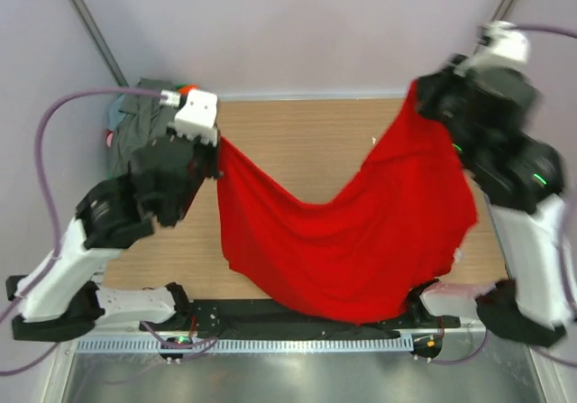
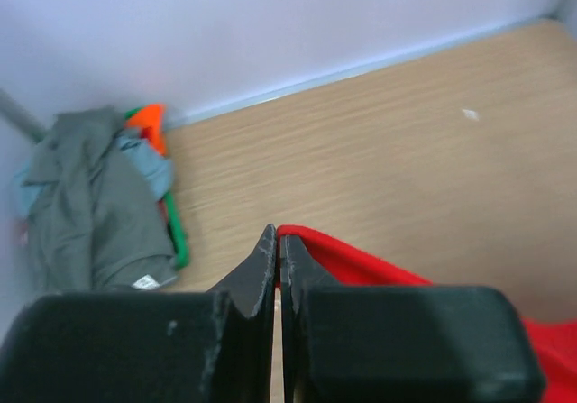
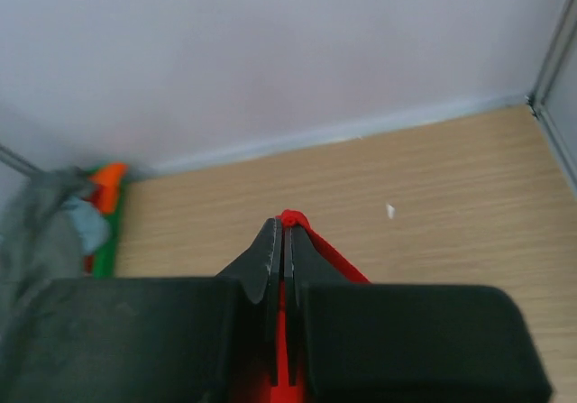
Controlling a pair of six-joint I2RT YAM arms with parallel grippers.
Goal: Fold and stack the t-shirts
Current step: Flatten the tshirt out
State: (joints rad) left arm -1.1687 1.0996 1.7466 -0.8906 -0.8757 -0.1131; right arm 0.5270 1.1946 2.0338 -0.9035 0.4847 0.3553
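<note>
While holding the red t-shirt [image 1: 361, 241] up off the table [image 1: 297, 141], standing at the opening stage of the task: spreading out, not yet folding. Pinching one edge of the cloth above the left half of the table with the left gripper [image 1: 216, 146], fingers pressed together on a red hem. Pinching the opposite edge above the far right corner of the table with the right gripper [image 1: 419, 92], fingers likewise clamping flat on a red fold. Letting the cloth sag in a deep curve between the two grips, draping its lowest part over the near edge of the table. Showing no crease, no fold and no finished stack anywhere on the table. Leaving a crumpled heap of other shirts [image 1: 135, 123], grey on top with orange, green and light blue peeking out, at the far left corner of the table. Judging from this, leaving nearly everything to do: laying the red t-shirt flat, folding it, then treating each shirt from the heap in turn and stacking. Reaching forward with the left arm bent and seemingly lower over the table; stretching the right arm seemingly higher and farther toward the far edge of the table, giving the cloth its slant.
</note>
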